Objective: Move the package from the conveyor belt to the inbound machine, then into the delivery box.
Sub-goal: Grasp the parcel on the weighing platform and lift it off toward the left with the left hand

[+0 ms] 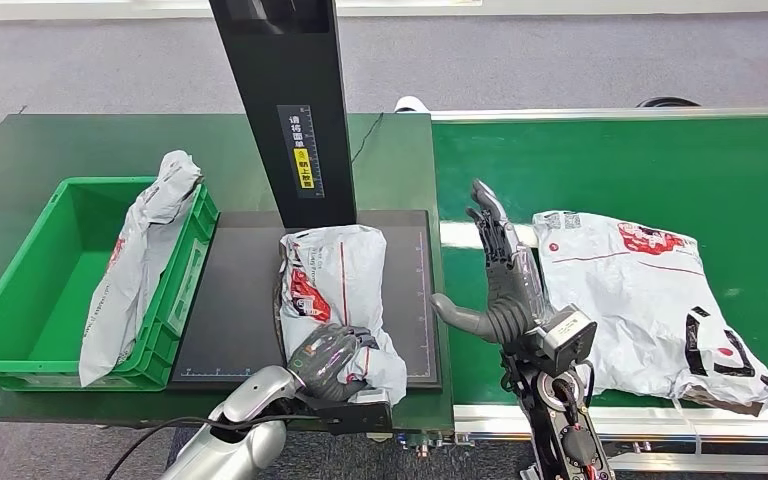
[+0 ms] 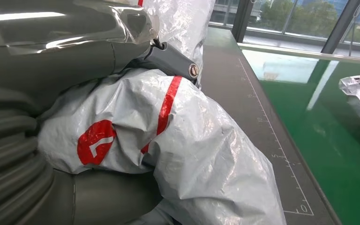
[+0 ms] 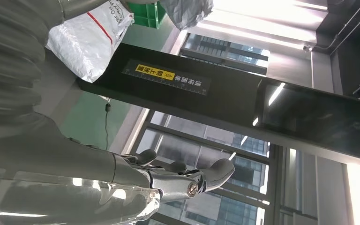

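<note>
the left hand (image 1: pixel 328 362) grips the near end of a grey package (image 1: pixel 335 290) with red print, its fingers closed around the crumpled plastic; the left wrist view shows the bag (image 2: pixel 178 140) bunched between thumb and fingers. the package lies on the black scanner pad (image 1: pixel 230 300), stretching away from the hand toward the black post (image 1: pixel 285 100). to the hand's left stands a green bin (image 1: pixel 20 310) with another bag (image 1: pixel 135 270) leaning on its right wall. the right hand (image 1: pixel 500 285) hangs over the belt's (image 1: pixel 610 160) edge, fingers straight and spread, holding nothing. just to its right, a second bag (image 1: pixel 640 300) lies flat on the belt, apart from the fingers.
</note>
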{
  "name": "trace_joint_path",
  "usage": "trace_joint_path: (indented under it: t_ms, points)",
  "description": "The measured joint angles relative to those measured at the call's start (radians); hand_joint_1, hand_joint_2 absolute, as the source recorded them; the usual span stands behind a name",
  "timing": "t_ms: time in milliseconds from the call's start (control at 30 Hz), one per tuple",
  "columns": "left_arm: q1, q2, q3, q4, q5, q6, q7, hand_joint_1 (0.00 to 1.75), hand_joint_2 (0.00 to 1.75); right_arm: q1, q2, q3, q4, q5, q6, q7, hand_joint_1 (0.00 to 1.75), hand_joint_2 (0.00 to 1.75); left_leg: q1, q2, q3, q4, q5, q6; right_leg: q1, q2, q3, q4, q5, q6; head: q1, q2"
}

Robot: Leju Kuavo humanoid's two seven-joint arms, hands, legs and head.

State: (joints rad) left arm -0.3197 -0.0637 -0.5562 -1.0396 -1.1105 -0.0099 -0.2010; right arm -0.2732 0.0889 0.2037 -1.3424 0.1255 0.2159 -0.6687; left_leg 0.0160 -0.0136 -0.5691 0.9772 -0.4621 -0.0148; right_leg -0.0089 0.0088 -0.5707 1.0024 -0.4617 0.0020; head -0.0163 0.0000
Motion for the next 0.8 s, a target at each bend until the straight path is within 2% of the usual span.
trace_joint_path:
  t_ms: [433,500,567,633,667,700,733,800]
  points:
    - [-0.001,-0.001,0.000,0.002,0.001,0.002,-0.001,1.75,1.75,0.000,0.000,0.000,0.000,0.000,0.000,0.000,0.00,1.75,0.000,0.000,0.000,0.000,0.000,0.000,0.000,0.000,0.000,0.000,0.000,0.000,0.000,0.000]
    - [0.014,-0.010,0.010,-0.008,0.039,0.038,-0.036,1.75,1.75,0.001,0.000,0.000,0.000,-0.004,-0.002,0.000,0.00,1.75,0.000,0.000,0.000,0.000,0.000,0.000,0.000,0.000,0.000,0.000,0.000,0.000,0.000,0.000]
    - [0.070,-0.024,0.057,-0.095,0.163,0.175,-0.176,1.75,1.75,0.005,-0.001,0.000,-0.002,-0.016,-0.007,0.004,0.00,1.75,0.000,0.002,-0.002,0.000,0.000,0.000,0.000,0.002,-0.002,0.000,0.000,0.000,0.000,0.000]
    - [0.119,-0.030,0.138,-0.234,0.295,0.438,-0.372,1.75,1.75,0.013,-0.004,-0.001,-0.007,-0.028,-0.013,0.009,0.00,1.75,0.000,0.003,-0.003,0.000,0.000,0.000,0.000,0.004,-0.005,0.000,0.000,0.000,0.002,0.000]
    - [0.129,-0.028,0.177,-0.293,0.330,0.566,-0.433,1.75,1.75,0.016,-0.006,-0.001,-0.010,-0.031,-0.014,0.010,0.00,1.75,0.000,0.003,-0.004,0.000,0.000,0.000,0.000,0.004,-0.005,0.000,0.000,0.000,0.002,0.000]
    - [0.134,-0.025,0.207,-0.335,0.345,0.655,-0.459,1.75,1.75,0.018,-0.008,-0.001,-0.013,-0.033,-0.015,0.011,0.00,1.75,0.000,0.002,-0.004,0.000,0.000,0.000,0.000,0.004,-0.005,0.000,0.000,0.000,0.001,0.000]
    - [0.142,-0.022,0.229,-0.370,0.350,0.699,-0.460,1.75,1.75,0.019,-0.008,-0.001,-0.015,-0.034,-0.016,0.012,0.00,1.75,0.000,0.002,-0.004,0.000,0.000,0.000,0.000,0.003,-0.005,0.000,0.000,0.000,0.001,0.000]
    - [0.160,-0.019,0.252,-0.422,0.351,0.703,-0.448,1.75,1.75,0.020,-0.009,-0.001,-0.019,-0.036,-0.017,0.013,0.00,1.75,0.000,0.002,-0.004,0.000,0.000,0.000,0.000,0.003,-0.005,0.000,0.000,0.000,0.001,0.000]
